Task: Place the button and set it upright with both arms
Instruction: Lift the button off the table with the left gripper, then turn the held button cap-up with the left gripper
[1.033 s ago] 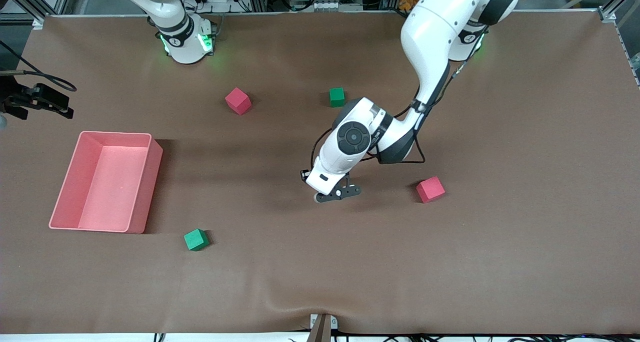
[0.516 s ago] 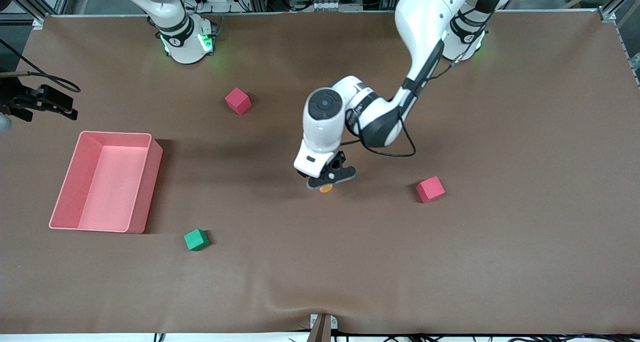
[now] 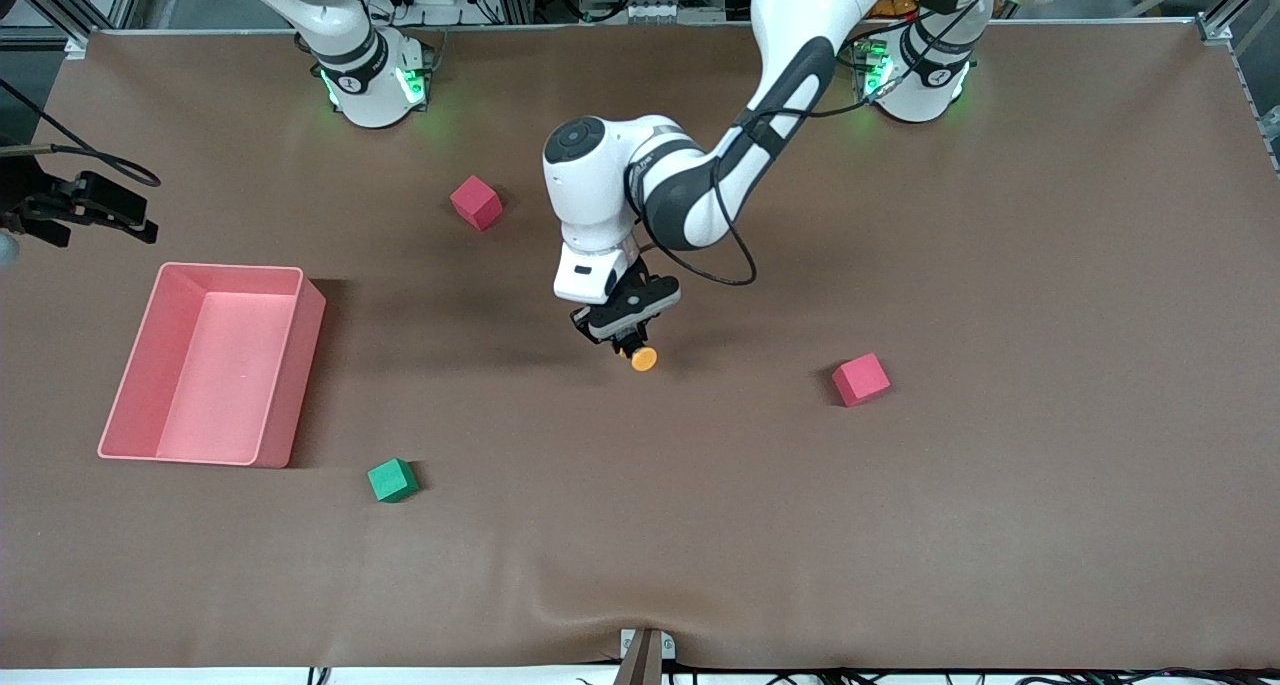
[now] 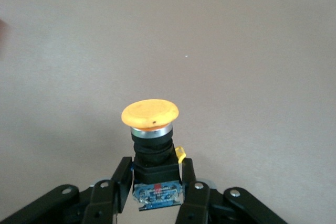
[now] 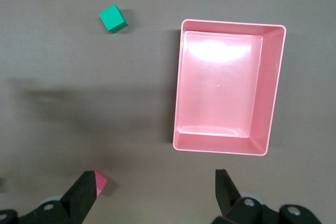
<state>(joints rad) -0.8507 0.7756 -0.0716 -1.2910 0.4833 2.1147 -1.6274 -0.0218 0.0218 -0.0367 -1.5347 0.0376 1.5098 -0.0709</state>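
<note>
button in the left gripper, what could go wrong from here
The left gripper pinches only the black base of the button, with the orange cap sticking out, so it may pivot or slip. Held up over bare mat, it could drop and roll. The right gripper waits open over the pink bin, away from any handover.

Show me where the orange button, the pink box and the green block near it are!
button (image 4: 150,114), left wrist view, on its orange cap
pink box (image 3: 291,375), front view, on its side wall
green block (image 3: 391,480), front view, on its top face
</note>
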